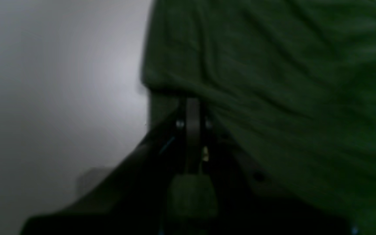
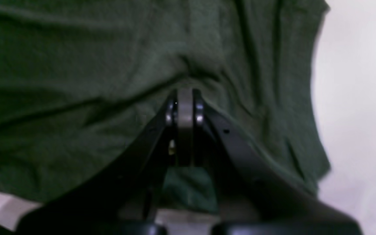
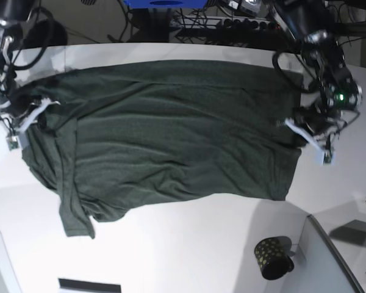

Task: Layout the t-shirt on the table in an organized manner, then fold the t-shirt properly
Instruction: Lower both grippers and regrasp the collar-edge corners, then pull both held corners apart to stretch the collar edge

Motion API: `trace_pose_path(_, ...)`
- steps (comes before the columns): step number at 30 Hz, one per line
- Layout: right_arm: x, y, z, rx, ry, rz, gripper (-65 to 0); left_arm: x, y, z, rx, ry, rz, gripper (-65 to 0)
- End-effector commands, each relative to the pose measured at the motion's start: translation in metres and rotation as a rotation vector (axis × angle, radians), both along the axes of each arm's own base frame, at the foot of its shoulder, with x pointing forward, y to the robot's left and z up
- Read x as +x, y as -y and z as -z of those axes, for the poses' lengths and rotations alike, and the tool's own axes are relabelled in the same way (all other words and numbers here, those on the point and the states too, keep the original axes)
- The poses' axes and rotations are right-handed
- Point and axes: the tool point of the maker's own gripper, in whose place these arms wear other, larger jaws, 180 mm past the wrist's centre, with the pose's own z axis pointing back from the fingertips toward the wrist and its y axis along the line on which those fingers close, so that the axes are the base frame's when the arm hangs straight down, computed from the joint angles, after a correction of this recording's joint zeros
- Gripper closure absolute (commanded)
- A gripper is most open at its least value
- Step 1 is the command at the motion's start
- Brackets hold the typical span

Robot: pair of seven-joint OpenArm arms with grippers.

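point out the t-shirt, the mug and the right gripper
t-shirt (image 3: 171, 134), base view, middle of the body
mug (image 3: 269, 256), base view, its dotted side
right gripper (image 2: 185, 94), right wrist view, closed fingertips pinching fabric

Both wrist views are coming through blurred and dark. In the left wrist view the t-shirt (image 1: 273, 81) is running off the frame toward 12 and 3 o'clock, and the left end effector (image 1: 193, 104) tips are disappearing under its fold. In the right wrist view the right end effector (image 2: 184, 94) tips are vanishing into bunched cloth. From the base view, the counter (image 3: 189, 244) is getting cut off at 6 o'clock.
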Motion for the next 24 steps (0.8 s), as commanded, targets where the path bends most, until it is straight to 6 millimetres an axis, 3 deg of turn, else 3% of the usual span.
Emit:
trace_pose_path(1,0.01,0.0,-0.016,-0.003,0.062,-0.002,0.0,0.005,-0.003,-0.011,-0.004,0.044,-0.001,0.0)
trace_pose_path(5,0.004,-0.001,-0.016,-0.007,0.059,-0.006,0.0,-0.007,0.001,0.007,-0.051,0.001,-0.012,0.0)
trace_pose_path(10,-0.008,-0.002,-0.008,-0.006,0.03,-0.007,0.0,-0.015,-0.004,0.021,-0.066,-0.025,-0.023,-13.2)
trace_pose_path(12,-0.011,-0.001,-0.006,-0.005,0.02,-0.007,0.0,-0.022,-0.005,0.029,-0.071,-0.027,-0.025,-13.0)
trace_pose_path(18,-0.032,-0.001,0.032,0.049,-0.086,0.03,0.0,-0.044,-0.016,0.055,-0.093,-0.067,-0.05,-13.0)
trace_pose_path(24,-0.04,-0.002,0.04,0.057,-0.113,0.035,0.0,-0.061,-0.022,0.065,-0.09,-0.08,-0.06,-13.0)
